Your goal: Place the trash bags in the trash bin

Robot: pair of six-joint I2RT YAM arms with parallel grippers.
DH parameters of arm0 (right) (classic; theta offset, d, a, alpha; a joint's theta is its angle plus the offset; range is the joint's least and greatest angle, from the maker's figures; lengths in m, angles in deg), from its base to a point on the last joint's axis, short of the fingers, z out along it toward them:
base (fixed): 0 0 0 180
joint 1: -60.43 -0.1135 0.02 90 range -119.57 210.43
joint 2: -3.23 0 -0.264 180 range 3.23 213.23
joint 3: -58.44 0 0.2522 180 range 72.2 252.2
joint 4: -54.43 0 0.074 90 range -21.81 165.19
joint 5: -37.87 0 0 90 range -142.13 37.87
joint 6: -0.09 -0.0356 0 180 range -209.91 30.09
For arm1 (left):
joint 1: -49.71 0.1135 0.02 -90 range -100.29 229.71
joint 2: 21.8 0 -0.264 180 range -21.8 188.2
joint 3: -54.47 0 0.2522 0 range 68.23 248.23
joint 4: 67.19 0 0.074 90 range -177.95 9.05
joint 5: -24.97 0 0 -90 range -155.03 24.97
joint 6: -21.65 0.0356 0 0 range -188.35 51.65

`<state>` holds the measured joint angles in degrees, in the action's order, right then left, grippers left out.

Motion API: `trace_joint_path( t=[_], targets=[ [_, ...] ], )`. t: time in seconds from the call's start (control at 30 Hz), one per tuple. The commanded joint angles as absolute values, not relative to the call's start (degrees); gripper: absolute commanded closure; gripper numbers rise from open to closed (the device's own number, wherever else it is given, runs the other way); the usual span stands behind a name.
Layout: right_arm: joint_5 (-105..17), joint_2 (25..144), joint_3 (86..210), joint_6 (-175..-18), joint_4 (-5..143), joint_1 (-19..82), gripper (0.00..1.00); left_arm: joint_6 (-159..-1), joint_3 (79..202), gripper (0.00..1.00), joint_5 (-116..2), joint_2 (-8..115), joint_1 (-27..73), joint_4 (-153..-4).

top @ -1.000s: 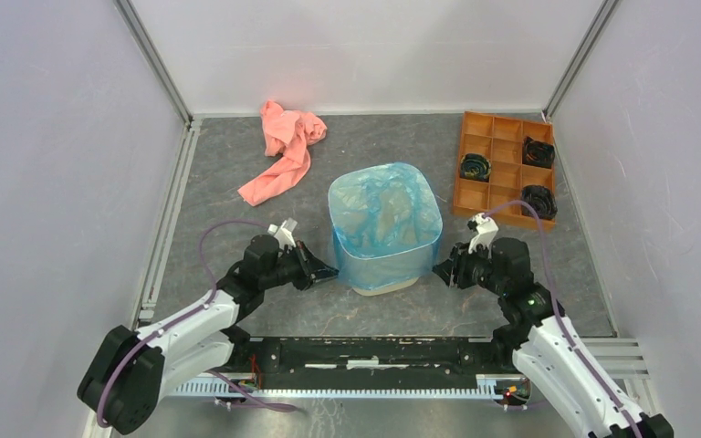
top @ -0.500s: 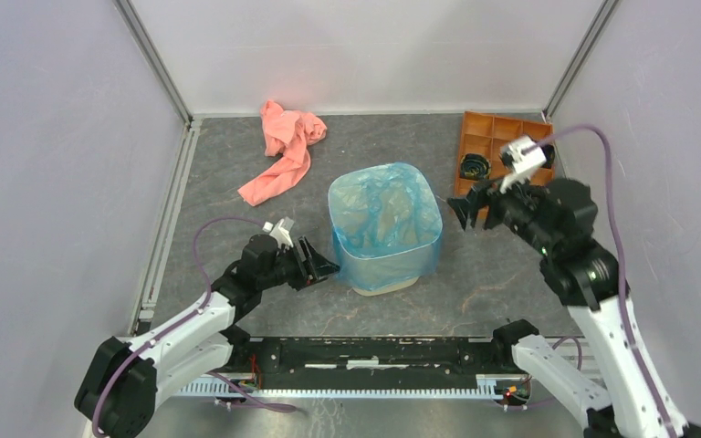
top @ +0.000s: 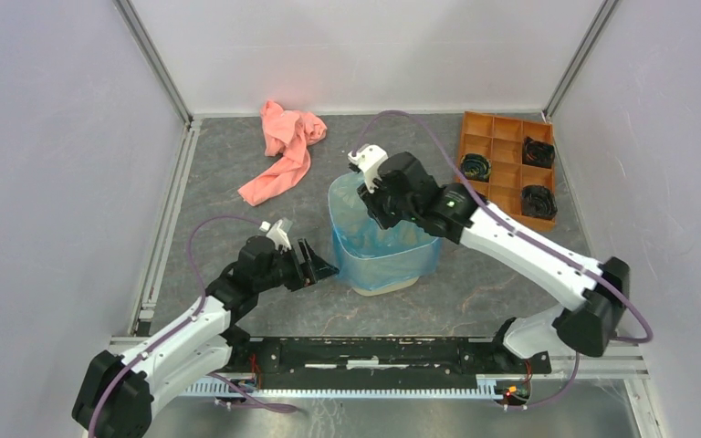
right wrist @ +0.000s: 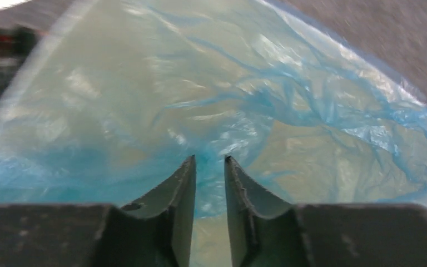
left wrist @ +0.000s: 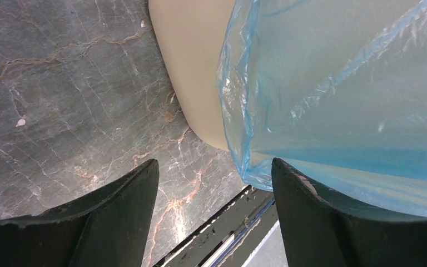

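The trash bin [top: 383, 286] stands mid-table, cream-beige, lined by the blue translucent trash bag [top: 392, 254], whose hem is folded down over the outer walls. My left gripper [top: 322, 267] is low at the bin's left wall, open. In the left wrist view the bag's hem [left wrist: 244, 167] hangs just beside the right finger [left wrist: 311, 222], with bare bin wall [left wrist: 194, 67] above and nothing between the left gripper's [left wrist: 214, 164] jaws. My right gripper [top: 379, 212] points down over the bin's mouth. Its jaws [right wrist: 209, 160] stand a narrow gap apart above the crumpled bag [right wrist: 311, 111], holding nothing.
A pink-salmon cloth [top: 285, 155] lies at the back left. An orange compartment tray [top: 507, 116] with black coiled items [top: 475, 167] sits at the back right. The right arm spans from the right base across to the bin. A metal rail [top: 365, 351] runs along the near edge.
The left gripper has opened off the bag's hem. The right arm swung from the bin's right side up and over its mouth, its jaws widening and then narrowing.
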<state>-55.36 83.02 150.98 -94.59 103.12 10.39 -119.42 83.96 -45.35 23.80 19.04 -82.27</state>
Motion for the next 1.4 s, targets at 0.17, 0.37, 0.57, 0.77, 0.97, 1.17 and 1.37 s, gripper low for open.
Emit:
trace_joint_path(
  t=[0.17, 0.37, 0.57, 0.77, 0.97, 1.17, 1.37],
  targets=[
    [-56.99, 92.41, 148.81, -93.84, 97.46, 9.19, 0.69, -114.47, 87.31, 0.19, -43.16, 27.11, 18.94, -81.18],
    [-47.35, 95.38, 147.99, -97.95, 88.59, 9.46, 0.62, -114.83, 87.84, 0.19, -42.69, 27.09, 18.86, -79.52],
    [-60.31, 92.33, 153.32, -91.55, 102.38, 9.57, 0.46, -113.24, 89.71, 0.18, -45.14, 23.20, 18.92, -85.10],
    [-72.24, 89.60, 151.02, -87.90, 106.90, 9.60, 0.30, -112.02, 91.52, 0.16, -48.73, 21.14, 18.91, -89.87],
    [-67.97, 95.97, 152.23, -87.87, 107.61, 9.53, 0.12, -112.72, 92.18, 0.06, -53.13, 13.94, 18.93, -94.19],
    [-58.92, 100.15, 152.58, -87.63, 106.10, 9.53, 0.02, -113.01, 92.98, 0.02, -55.32, 9.06, 18.95, -95.76],
    [-52.66, 103.43, 150.17, -88.12, 102.75, 9.78, 0.02, -112.36, 94.58, 0.00, -56.16, 8.72, 18.95, -95.66]
  ],
)
